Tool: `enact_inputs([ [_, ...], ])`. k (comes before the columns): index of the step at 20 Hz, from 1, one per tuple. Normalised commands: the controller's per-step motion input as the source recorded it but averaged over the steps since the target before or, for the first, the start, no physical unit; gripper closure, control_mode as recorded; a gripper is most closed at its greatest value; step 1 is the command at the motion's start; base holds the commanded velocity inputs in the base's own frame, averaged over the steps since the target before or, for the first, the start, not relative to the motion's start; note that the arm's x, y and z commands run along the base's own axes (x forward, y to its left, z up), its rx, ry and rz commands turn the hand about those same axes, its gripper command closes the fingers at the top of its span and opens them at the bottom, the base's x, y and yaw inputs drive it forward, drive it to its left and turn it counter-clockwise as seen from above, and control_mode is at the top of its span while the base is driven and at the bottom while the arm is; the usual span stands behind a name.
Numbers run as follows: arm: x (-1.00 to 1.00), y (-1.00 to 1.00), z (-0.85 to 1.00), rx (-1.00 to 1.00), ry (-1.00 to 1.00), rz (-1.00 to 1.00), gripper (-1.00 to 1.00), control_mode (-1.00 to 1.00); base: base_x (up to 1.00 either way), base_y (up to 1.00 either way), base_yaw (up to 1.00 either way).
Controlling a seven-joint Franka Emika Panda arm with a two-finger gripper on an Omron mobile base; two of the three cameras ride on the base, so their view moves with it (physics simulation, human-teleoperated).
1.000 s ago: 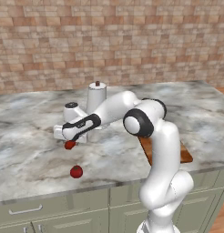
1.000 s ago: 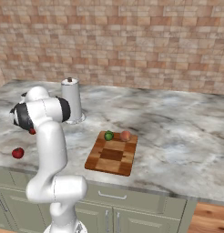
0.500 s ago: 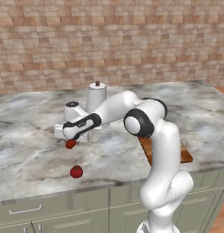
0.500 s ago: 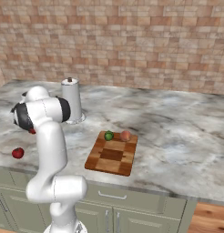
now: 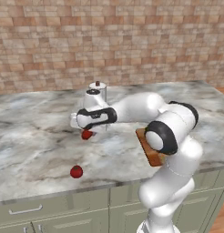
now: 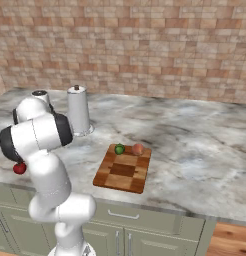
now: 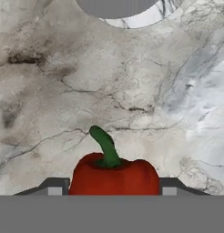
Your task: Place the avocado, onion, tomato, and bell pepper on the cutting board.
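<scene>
Between the gripper's point(image 7: 114, 184) two dark fingertips point(image 7: 54, 186) you can see the bell pepper point(image 7: 114, 175), red with a curved green stem, and each tip sits tight against one of its sides, so the jaws are clamped on it. From the left base view you find the same pepper point(image 5: 87, 134) hanging under the hand point(image 5: 93, 118), clear of the marble worktop point(image 5: 36, 141), with the arm reaching out toward the worktop's middle. Just behind the hand stands a tall grey canister point(image 5: 98, 98) with a small dark knob on its lid. Nearer the worktop's front edge, and off to the left of the held pepper, the tomato point(image 5: 76, 171) lies alone on the stone, well apart from everything else.

Turn to the right base view and you see the cutting board point(image 6: 122, 172), a checker of light and dark brown blocks, lying close to the front edge of the worktop point(image 6: 195, 150). On the board's far edge the avocado point(image 6: 119, 148) rests at the left corner and the onion point(image 6: 138, 148) sits just beside it to the right; they do not touch. A small red ball, the tomato point(image 6: 19, 168), shows at the left beside the arm's white elbow. The canister point(image 6: 78, 110) stands toward the back of the worktop, well apart from the board.
</scene>
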Motion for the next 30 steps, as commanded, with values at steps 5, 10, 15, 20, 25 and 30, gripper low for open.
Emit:
enact_inputs([
  [5,-0.69,-1.00,0.33,0.04,-0.05,0.00,1.00,-1.00,0.00,0.00,0.00],
  [10,-0.88,-1.00,0.05,0.01,-0.06,0.00,1.00,-1.00,0.00,0.00,0.00],
  [15,-0.71,-0.98,0.04,0.00,-0.01,0.03,1.00,-1.00,0.00,0.00,0.00],
  [20,-0.08,-0.71,0.56,-0.02,0.05,0.10,1.00,-1.00,0.00,0.00,0.00],
  [25,0.00,-0.49,0.81,-0.08,0.16,0.12,1.00,-1.00,0.00,0.00,0.00],
  [30,0.23,-0.42,0.57,-0.09,0.24,0.08,1.00,-1.00,0.00,0.00,0.00],
])
